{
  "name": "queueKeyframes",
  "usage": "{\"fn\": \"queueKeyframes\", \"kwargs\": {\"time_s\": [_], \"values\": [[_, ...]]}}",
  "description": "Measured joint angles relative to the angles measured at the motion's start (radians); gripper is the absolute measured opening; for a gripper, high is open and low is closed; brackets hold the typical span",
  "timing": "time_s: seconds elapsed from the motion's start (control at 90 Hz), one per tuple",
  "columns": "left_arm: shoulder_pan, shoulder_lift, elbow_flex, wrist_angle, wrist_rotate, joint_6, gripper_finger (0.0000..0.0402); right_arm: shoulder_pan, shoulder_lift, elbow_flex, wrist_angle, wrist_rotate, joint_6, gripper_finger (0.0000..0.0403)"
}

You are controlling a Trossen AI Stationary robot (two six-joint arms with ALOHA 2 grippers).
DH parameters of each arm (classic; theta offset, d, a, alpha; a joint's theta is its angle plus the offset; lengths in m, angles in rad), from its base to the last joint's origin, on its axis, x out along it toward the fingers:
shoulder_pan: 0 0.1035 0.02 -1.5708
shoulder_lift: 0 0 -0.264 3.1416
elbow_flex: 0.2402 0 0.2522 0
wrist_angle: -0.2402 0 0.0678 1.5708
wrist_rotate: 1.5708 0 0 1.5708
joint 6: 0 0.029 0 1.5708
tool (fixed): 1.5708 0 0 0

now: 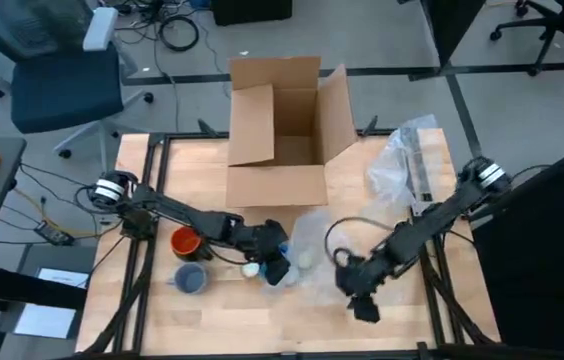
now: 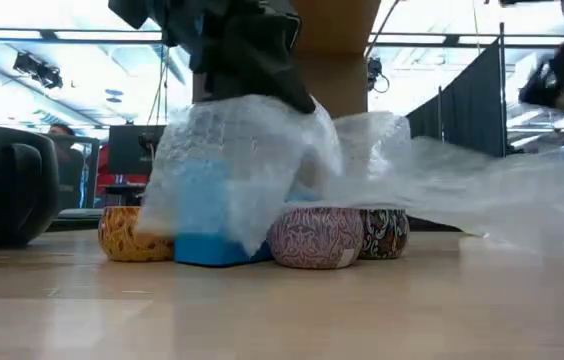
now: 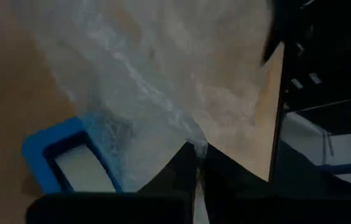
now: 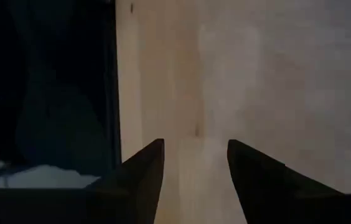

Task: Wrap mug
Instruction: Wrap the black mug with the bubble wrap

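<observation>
In the high view, the left gripper (image 1: 280,268) sits at the centre of the table (image 1: 402,330), its jaws closed on the edge of the bubble wrap (image 1: 307,245). The right gripper (image 1: 365,308), at lower right, has jaws apart and empty, with bubble wrap right beside it. The low view shows the wrap draped over the blue mug (image 2: 207,215), among small patterned bowls (image 2: 314,236). A cardboard box (image 1: 280,130) stands at the far edge.

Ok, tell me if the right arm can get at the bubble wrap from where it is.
Probably yes: the right gripper is open and empty, and the bubble wrap reaches right up to it.
</observation>
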Motion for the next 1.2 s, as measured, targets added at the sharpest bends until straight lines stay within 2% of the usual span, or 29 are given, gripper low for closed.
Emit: {"fn": "queueKeyframes", "kwargs": {"time_s": [0.1,0.156,0.233,0.356,0.411,0.489,0.6,0.744,0.922,1.1,1.2], "values": [[0.01,-0.004,0.0,0.004,0.022,0.0,0.0,-0.004,0.046,0.029,-0.015,-0.004,-0.046,0.0134],[0.014,-0.004,0.0,0.001,0.039,0.001,0.0,-0.01,0.037,0.05,-0.033,0.042,-0.074,0.0125],[0.018,-0.004,0.0,-0.002,0.047,0.005,0.0,-0.013,0.003,0.079,-0.153,0.183,-0.102,0.011],[0.018,-0.004,0.0,-0.011,0.051,0.007,0.0,-0.015,-0.043,0.134,-0.464,0.472,-0.053,0.0085],[0.018,-0.004,0.0,-0.011,0.051,0.009,0.0,-0.012,-0.054,0.153,-0.579,0.526,-0.045,0.0075],[0.018,-0.004,0.0,-0.011,0.051,0.01,0.0,0.012,-0.059,0.171,-0.573,0.481,-0.079,0.0068],[0.02,-0.004,0.0,-0.002,0.046,0.019,0.0,0.055,-0.055,0.175,-0.415,0.355,-0.116,0.0069],[0.02,-0.004,0.0,0.008,0.042,0.029,0.0,0.094,-0.04,0.175,-0.342,0.309,-0.088,0.009],[0.031,-0.004,0.0,0.025,0.041,0.037,0.0,0.105,-0.008,0.175,-0.306,0.362,-0.075,0.0137],[0.047,-0.004,0.0,0.064,0.036,0.063,0.0,0.106,0.122,0.175,-0.18,0.418,-0.167,0.0188],[0.052,-0.004,0.0,0.063,0.037,0.089,0.0,0.112,0.199,0.181,-0.165,0.47,-0.174,0.0206]]}}
